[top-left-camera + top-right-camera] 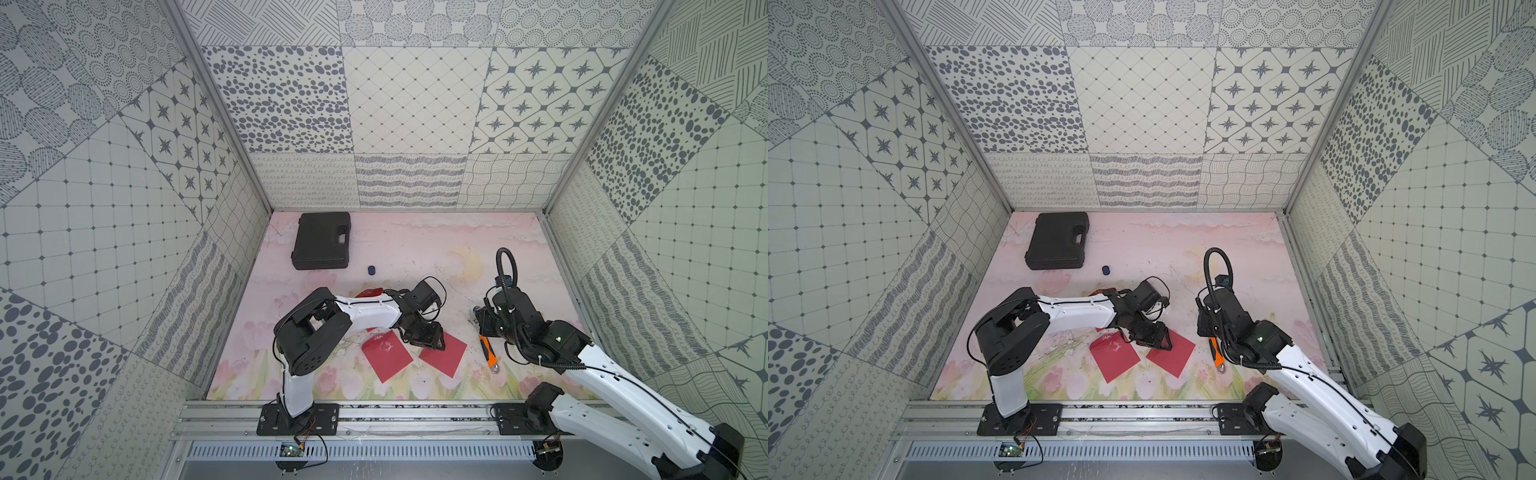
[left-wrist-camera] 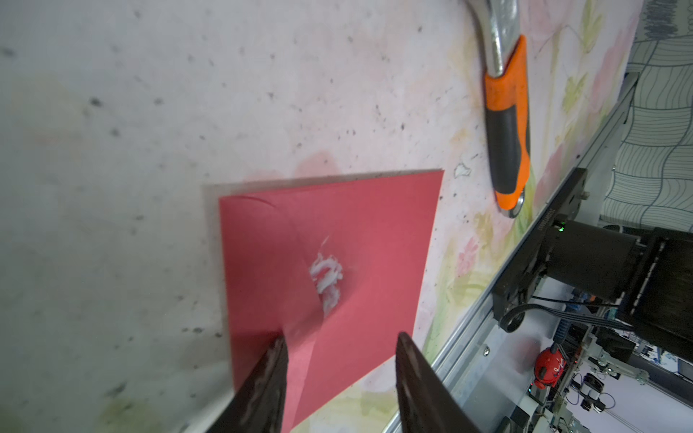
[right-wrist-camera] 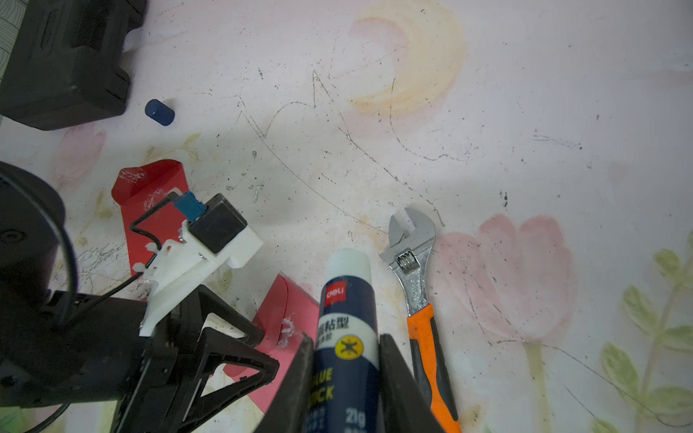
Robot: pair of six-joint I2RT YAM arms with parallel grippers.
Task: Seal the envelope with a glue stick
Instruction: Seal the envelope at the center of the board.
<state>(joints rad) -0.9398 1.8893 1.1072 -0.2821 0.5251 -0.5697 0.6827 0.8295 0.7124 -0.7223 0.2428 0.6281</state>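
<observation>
Left claw apart, one jaw at the envelope flap: press it flat onto the glue smear. Right claw clamped on glue stick; keep clear.

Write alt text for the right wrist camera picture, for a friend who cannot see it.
The right pincer grips an uncapped glue stick, its white tip pointing out over a pink floral table. An orange-handled wrench lies beside it; a red envelope smeared with white glue lies on the other side, and a blue cap lies near a black case.
</observation>
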